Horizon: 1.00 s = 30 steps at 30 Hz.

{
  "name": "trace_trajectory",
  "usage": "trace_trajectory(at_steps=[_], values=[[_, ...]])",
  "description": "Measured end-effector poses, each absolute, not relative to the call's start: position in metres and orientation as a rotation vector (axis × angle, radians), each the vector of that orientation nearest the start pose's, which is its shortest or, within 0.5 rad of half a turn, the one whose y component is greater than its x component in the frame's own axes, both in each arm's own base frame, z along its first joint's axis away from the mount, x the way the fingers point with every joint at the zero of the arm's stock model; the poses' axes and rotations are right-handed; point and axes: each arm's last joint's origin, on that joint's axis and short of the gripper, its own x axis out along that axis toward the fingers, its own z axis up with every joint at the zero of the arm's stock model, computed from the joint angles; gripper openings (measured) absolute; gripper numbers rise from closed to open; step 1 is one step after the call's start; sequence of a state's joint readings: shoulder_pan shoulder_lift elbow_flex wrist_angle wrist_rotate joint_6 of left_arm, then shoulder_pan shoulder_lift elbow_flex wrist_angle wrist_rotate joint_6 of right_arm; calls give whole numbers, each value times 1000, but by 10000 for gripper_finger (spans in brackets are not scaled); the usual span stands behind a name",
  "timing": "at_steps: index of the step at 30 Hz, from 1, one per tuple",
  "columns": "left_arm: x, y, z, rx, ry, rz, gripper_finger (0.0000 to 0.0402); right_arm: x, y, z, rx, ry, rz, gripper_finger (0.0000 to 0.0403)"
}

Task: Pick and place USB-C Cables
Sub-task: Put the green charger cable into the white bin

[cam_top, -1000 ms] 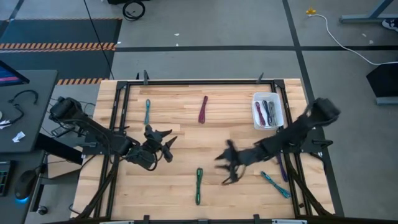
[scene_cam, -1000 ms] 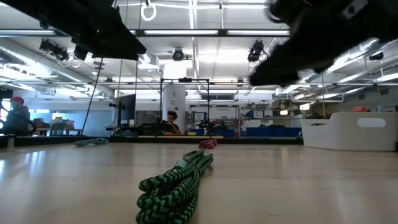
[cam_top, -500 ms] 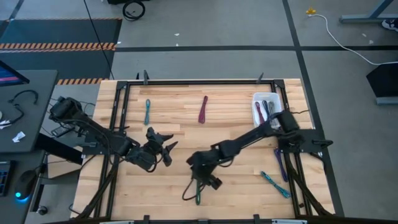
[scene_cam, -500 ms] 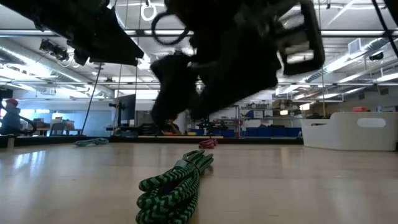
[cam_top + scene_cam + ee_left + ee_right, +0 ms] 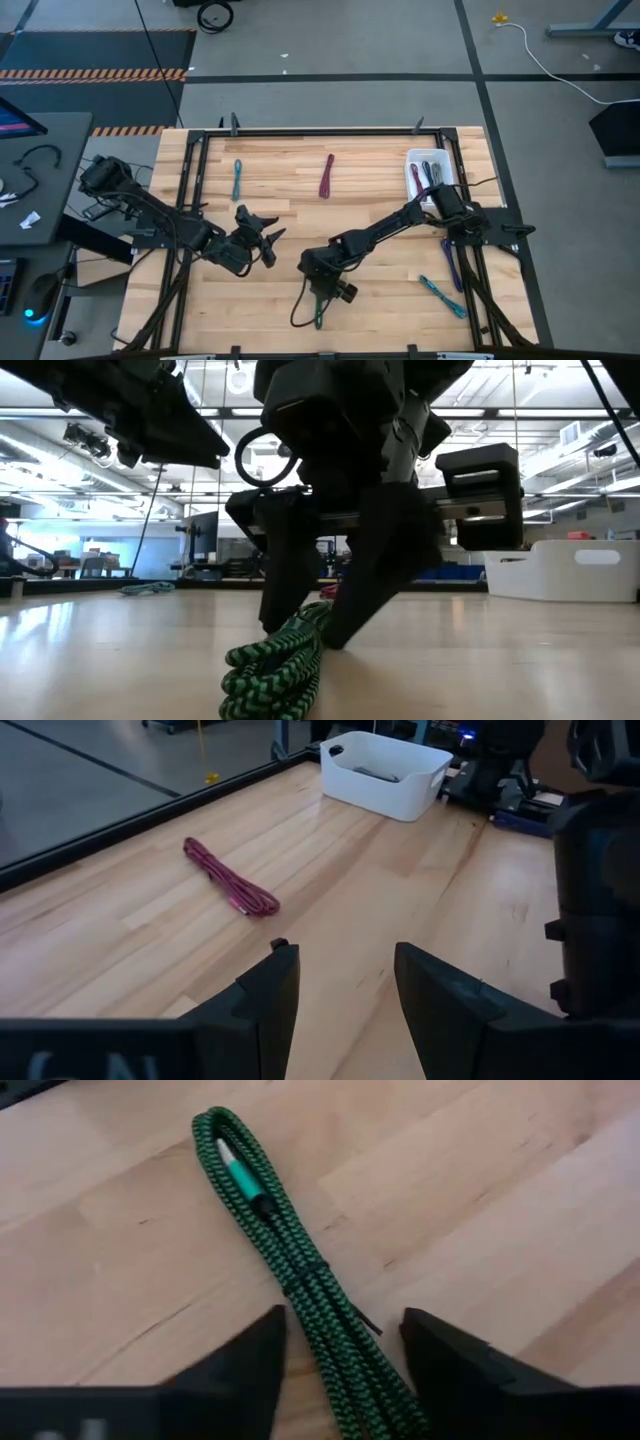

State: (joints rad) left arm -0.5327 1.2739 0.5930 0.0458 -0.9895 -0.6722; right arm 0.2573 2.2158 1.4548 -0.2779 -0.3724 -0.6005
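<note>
The green cable bundle (image 5: 318, 312) lies flat on the wood near the table's near edge. My right gripper (image 5: 343, 1320) is open and low over it. One finger stands on each side of the bundle's middle (image 5: 300, 635), and I see no touch. The bundle's folded end with the teal plug (image 5: 235, 1170) points away from the fingers. My left gripper (image 5: 268, 238) hovers open to the left of it, over bare wood (image 5: 345, 960). A maroon cable (image 5: 230, 890) and a teal cable (image 5: 237, 180) lie toward the far edge.
A white bin (image 5: 430, 178) at the far right holds a few cables and also shows in the left wrist view (image 5: 385, 760). A teal cable (image 5: 442, 297) and a purple one (image 5: 452, 265) lie near the right edge. A black frame rail (image 5: 320, 132) runs along the far edge.
My right arm has swung from the table's right side toward the left and near edge. It has come down over the green cable, so its open fingers now stand on both sides of the bundle. The cable has not moved.
</note>
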Motion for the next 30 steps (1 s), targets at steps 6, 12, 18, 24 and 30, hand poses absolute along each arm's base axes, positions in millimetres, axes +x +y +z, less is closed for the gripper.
trace_trajectory(at_steps=[6, 12, 18, 24, 30], values=[[217, -100, 198, -210, 298, 561, 172, 428, 116, 105, -383, 945, 744, 46], [216, -100, 197, -219, 304, 567, 172, 400, 125, 113, -301, 1007, 573, 24], [216, -102, 196, -234, 304, 563, 172, 313, 134, 117, -188, 920, 238, 22], [217, -103, 196, -240, 298, 562, 172, 229, 135, 136, 105, 686, -156, 21], [217, -102, 196, -239, 290, 570, 172, 185, 115, 170, 239, 492, -427, 21]])
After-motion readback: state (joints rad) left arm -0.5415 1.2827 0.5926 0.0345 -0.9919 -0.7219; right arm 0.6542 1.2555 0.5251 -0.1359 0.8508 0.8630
